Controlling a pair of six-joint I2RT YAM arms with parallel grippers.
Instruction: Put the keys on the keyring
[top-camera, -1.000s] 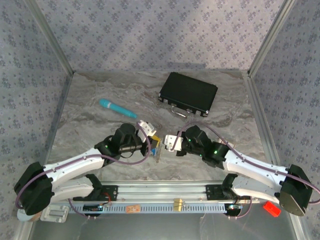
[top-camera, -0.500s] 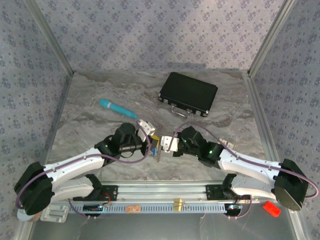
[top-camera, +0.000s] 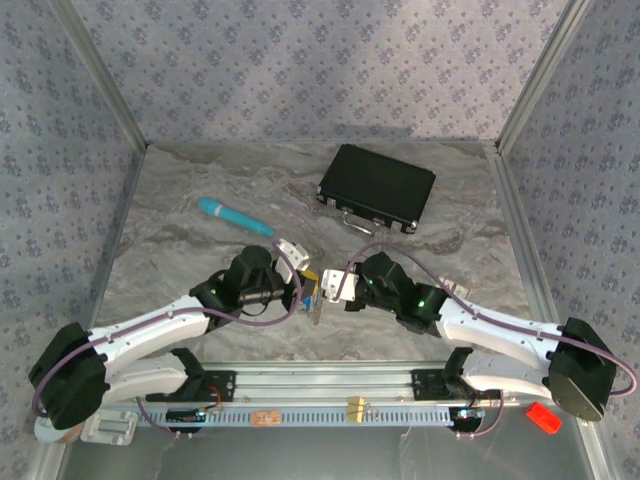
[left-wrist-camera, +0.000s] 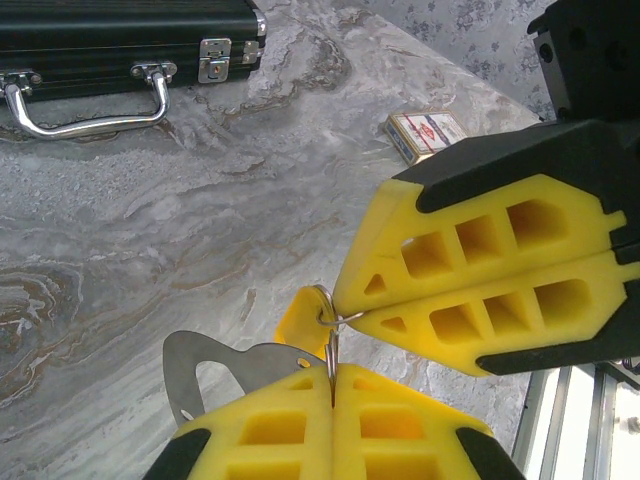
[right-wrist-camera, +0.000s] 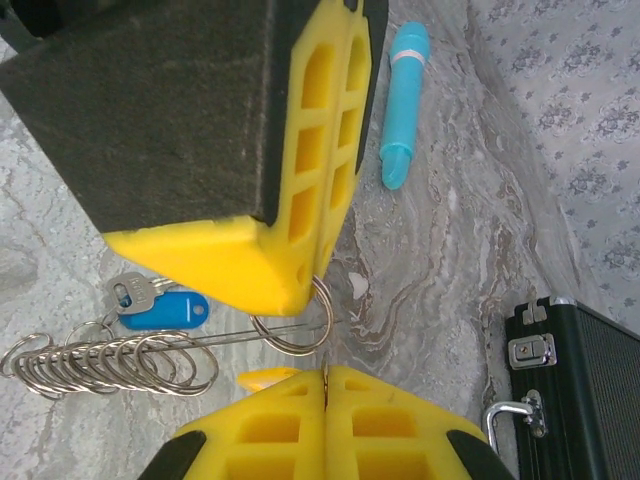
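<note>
**A:** From above, where does everything sit?

**B:** The left gripper (top-camera: 303, 283) and right gripper (top-camera: 334, 287) meet tip to tip at the near middle of the table (top-camera: 180, 200). The keys (top-camera: 315, 298) are right between them, too small to sort out here. The pen (top-camera: 235, 216) and case (top-camera: 377, 187) lie well apart, further back.

**A:** And the left wrist view?

**B:** Its own jaws are closed on a small ring (left-wrist-camera: 330, 345), pinching it from below. The right gripper's jaws, also closed, nip another small ring from the upper right. The yellow key (left-wrist-camera: 300, 322) hangs on that ring, its head leaning out between the two sets of pads.

**A:** The right wrist view?

**B:** It shows the same double pinch from the other side. The keyring (right-wrist-camera: 110, 365) is a flat metal plate, seen edge-on, strung with a row of loops. Its long axis runs across the picture, leading from the left gripper's ring away to the left of the jaws. The blue key (right-wrist-camera: 160, 308) lies just beside it and nearly parallel, blue head toward the jaws, silvery end pointing away. I cannot tell whether it is attached.

**A:** What does the next move turn on?

**B:** My guess is that sideways offset. Both arms are equally near, and both are occupied.
</note>
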